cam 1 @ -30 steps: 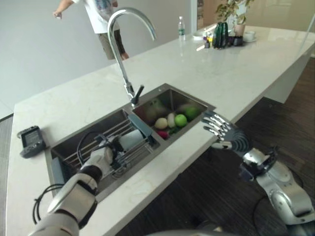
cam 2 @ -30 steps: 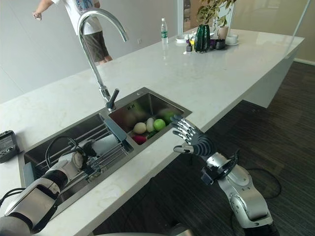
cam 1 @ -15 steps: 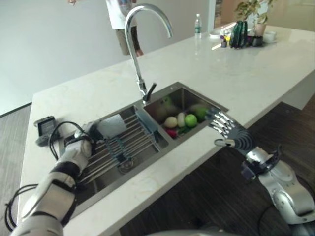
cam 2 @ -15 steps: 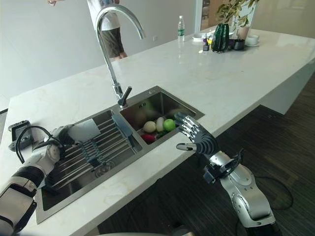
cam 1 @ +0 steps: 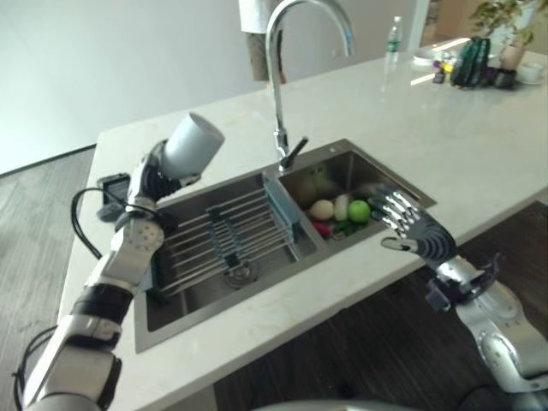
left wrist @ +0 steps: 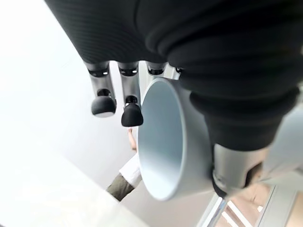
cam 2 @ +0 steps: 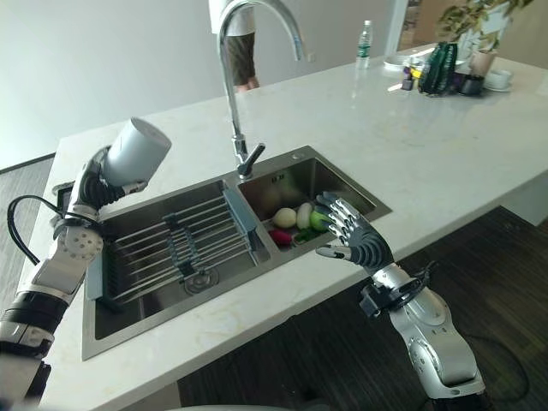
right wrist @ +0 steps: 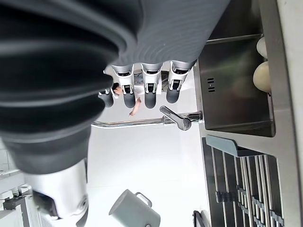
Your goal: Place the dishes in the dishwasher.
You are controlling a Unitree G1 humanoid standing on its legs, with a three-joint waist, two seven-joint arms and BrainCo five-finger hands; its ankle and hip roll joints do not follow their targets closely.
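Silver arms, dark ribbed wrist covers

The silver-grey left arm is raised, its left hand [cam 1: 157,171] curled in a grasp. The right hand [cam 2: 355,242] hovers low, fingers [cam 2: 336,214] spread straight.

There is one mug [cam 1: 192,145]. There is one tap [cam 1: 295,51]. The sink [cam 1: 257,295] has two bowls. One rack [cam 1: 224,242] lies in it. One bottle [cam 1: 393,41] stands far off.
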